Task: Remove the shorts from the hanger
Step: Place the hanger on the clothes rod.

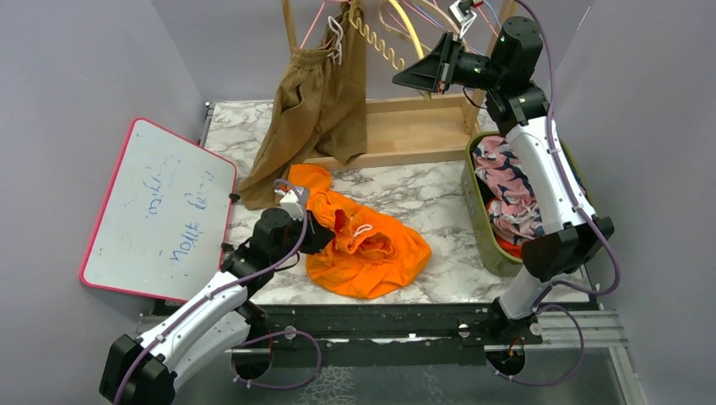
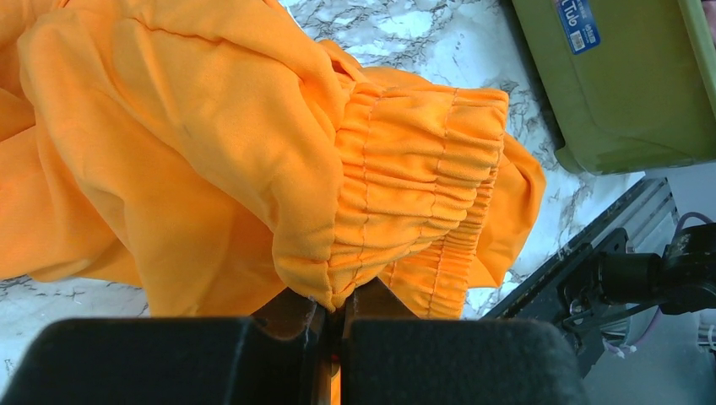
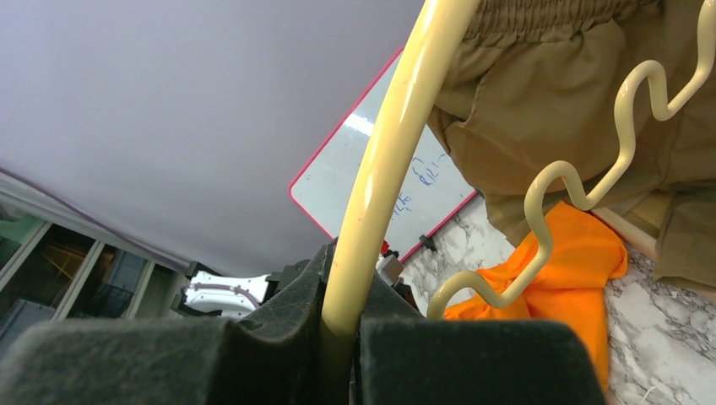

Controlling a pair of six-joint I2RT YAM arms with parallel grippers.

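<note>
A: Where are the shorts?

B: The orange shorts point(image 1: 371, 249) lie heaped mid-tabletop point(image 1: 422, 190). The left pincer point(image 2: 333, 316), reaching in from 7 o'clock, is pinched tight on their waistband. The tan shorts point(image 1: 317, 101) hang at 12 o'clock.

A: And the right pincer point(image 3: 338, 329)?

B: At 1 o'clock, clamped on a cream hanger point(image 3: 397, 126).

A: Risks?

B: Tugging that hanger could snag the tan shorts beside it. If the left pincer fails to release, it would drag the orange pair.

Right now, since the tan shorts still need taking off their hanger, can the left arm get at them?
Probably not yet. The left gripper is shut on the waistband of the orange shorts and would have to let go first. Otherwise the tan shorts hang just beyond it, with nothing between.
</note>
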